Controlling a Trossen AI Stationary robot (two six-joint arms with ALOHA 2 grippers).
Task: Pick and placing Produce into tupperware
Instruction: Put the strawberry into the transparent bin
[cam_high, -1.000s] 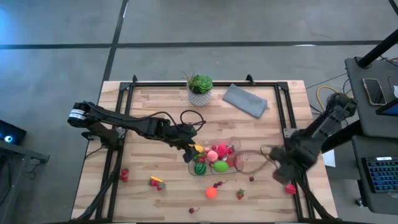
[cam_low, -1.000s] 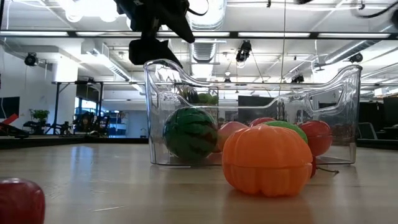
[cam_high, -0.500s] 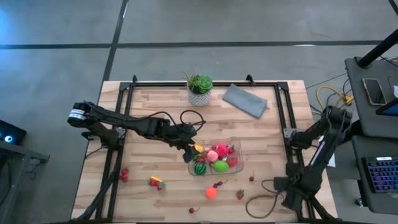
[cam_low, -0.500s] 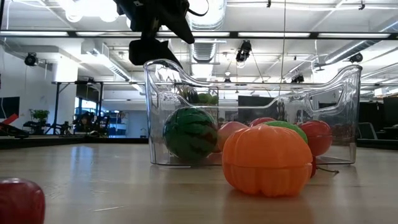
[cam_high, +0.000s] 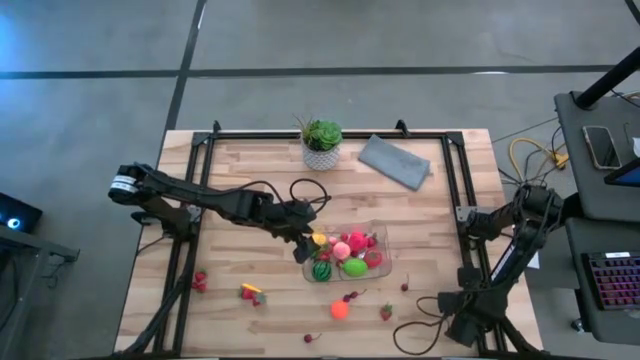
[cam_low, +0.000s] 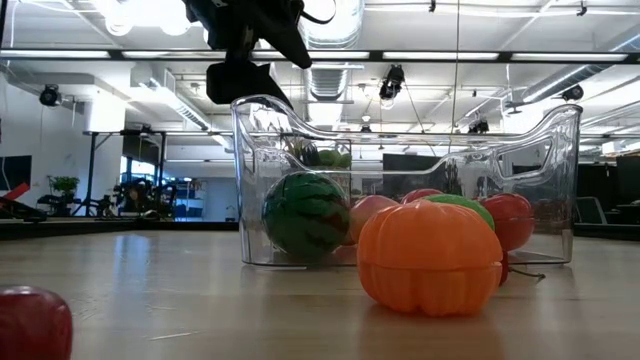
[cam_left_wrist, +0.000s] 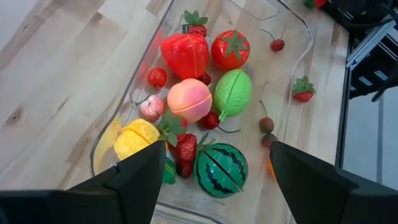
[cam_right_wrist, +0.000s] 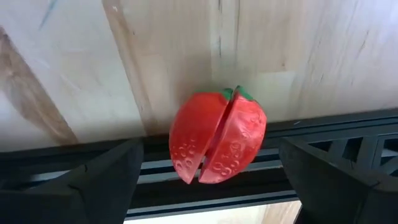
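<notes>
Clear glossy plastic tupperware (cam_low: 400, 140); pale wood-grain table (cam_high: 250, 190); grey cloth (cam_high: 394, 161).

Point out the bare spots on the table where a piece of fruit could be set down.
Bare wood lies left of the potted plant, and between the grey cloth and the clear tub. Crowded: inside the tub, and before it around the orange pumpkin.

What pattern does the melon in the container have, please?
The melon is dark green with darker zigzag stripes, seen best in the left wrist view.
</notes>
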